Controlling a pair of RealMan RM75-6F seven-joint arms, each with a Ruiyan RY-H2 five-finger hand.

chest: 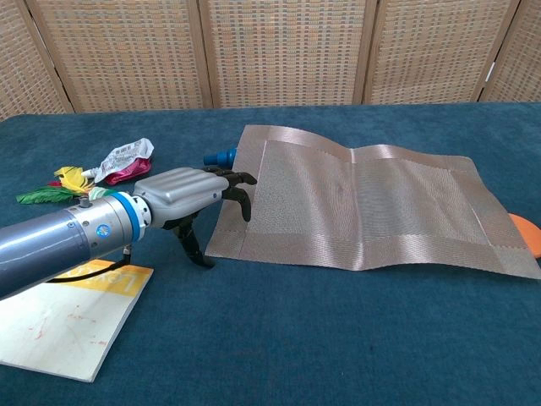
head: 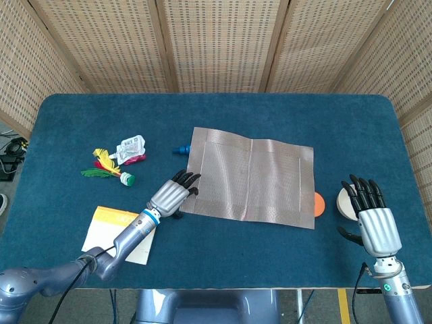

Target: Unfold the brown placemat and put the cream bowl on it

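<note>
On blue table (head: 270, 121), unfolded brown placemat (head: 250, 177), orange disc (head: 319, 203) tucked under, left robot hand (head: 172, 196) splayed empty, right robot hand (head: 374, 223) likewise.

Silver robot hand (chest: 182, 193), black fingers (chest: 239, 188), blue wrist ring, grey-blue forearm

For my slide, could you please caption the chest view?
Left hand reaching onto the unfolded placemat's left edge.
</note>
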